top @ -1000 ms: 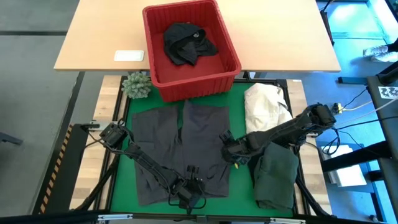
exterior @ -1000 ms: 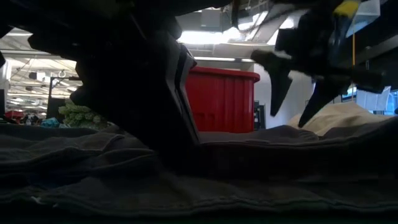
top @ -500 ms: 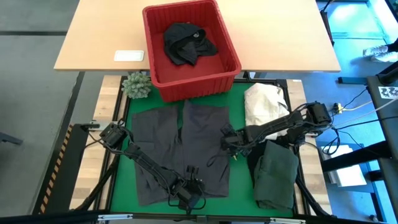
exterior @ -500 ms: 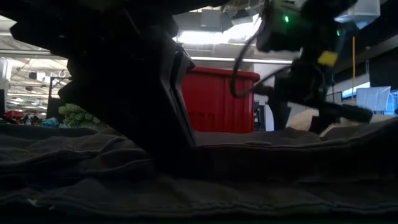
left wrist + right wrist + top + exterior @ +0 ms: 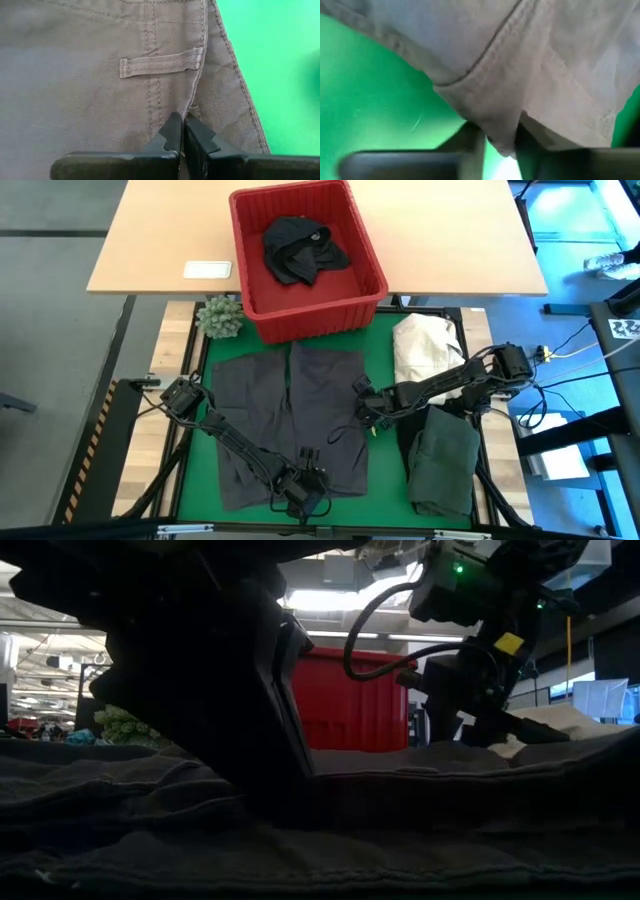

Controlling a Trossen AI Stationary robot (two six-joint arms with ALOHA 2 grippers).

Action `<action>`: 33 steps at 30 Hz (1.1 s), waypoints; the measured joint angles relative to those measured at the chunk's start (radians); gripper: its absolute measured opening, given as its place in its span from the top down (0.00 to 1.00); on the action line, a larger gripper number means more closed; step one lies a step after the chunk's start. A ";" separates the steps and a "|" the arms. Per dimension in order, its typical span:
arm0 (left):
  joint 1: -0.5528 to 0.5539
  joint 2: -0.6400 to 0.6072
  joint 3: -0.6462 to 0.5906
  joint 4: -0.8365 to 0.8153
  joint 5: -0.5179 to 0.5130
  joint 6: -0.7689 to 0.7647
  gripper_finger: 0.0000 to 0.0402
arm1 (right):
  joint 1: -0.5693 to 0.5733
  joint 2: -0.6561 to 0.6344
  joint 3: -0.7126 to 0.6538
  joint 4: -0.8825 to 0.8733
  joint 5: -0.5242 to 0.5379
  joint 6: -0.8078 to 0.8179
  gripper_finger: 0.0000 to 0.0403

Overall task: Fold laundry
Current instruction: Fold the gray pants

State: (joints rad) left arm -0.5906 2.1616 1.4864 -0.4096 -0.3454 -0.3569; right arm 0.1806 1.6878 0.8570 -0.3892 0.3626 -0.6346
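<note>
A dark grey garment (image 5: 290,415) lies spread flat on the green mat (image 5: 390,330), its belt-looped waist toward the near edge. My left gripper (image 5: 307,483) stands at that near edge, shut on the cloth. At the garment's right edge, my right gripper (image 5: 366,406) is shut on the cloth border. A black garment (image 5: 300,248) lies in the red basket (image 5: 370,285) beyond the mat. A folded dark green garment (image 5: 445,460) rests on the mat at the right. My left gripper has its closed fingertips (image 5: 172,127) on the garment's waist at a seam (image 5: 192,107) just below a belt loop, coming from above at a slant. A small pucker of cloth sits at the tips. The garment lies flat on the mat there. My right gripper pinches the garment's right border (image 5: 502,132) between its two fingers, slanting down from the table's right side. The cloth is a folded or hemmed edge; the number of layers does not show. The pinched edge stays on or just above the mat.
A cream-white cloth heap (image 5: 425,345) lies at the mat's far right, under my right arm. A small green plant (image 5: 220,317) stands at the mat's far left corner. A white card (image 5: 208,270) lies on the wooden table beside the basket.
My right gripper has come down and moved a little toward the table's far left, onto the garment's right edge. Its fingers, spread wide a second ago, have shut on the cloth border. My left gripper has stayed put, but the garment's right leg has shifted a little left.
</note>
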 joint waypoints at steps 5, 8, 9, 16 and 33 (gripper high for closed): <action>-0.003 0.000 0.033 -0.017 0.013 0.000 1.00 | 0.001 0.000 0.000 -0.004 -0.005 0.036 0.93; -0.006 0.000 0.064 -0.049 0.013 0.001 1.00 | 0.002 0.000 0.001 -0.009 -0.005 0.080 0.90; -0.007 0.000 0.072 -0.057 0.013 0.001 1.00 | 0.002 -0.003 0.001 -0.016 -0.005 0.086 0.90; -0.033 -0.001 0.145 -0.115 -0.028 0.000 1.00 | 0.002 -0.078 0.001 -0.037 -0.009 0.130 0.92; -0.109 -0.048 0.153 -0.152 -0.136 -0.115 1.00 | 0.003 -0.279 0.012 0.325 -0.175 0.101 0.92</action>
State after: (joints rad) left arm -0.6998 2.1139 1.6390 -0.5621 -0.4814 -0.4723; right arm 0.1833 1.4092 0.8687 -0.0639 0.1872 -0.5333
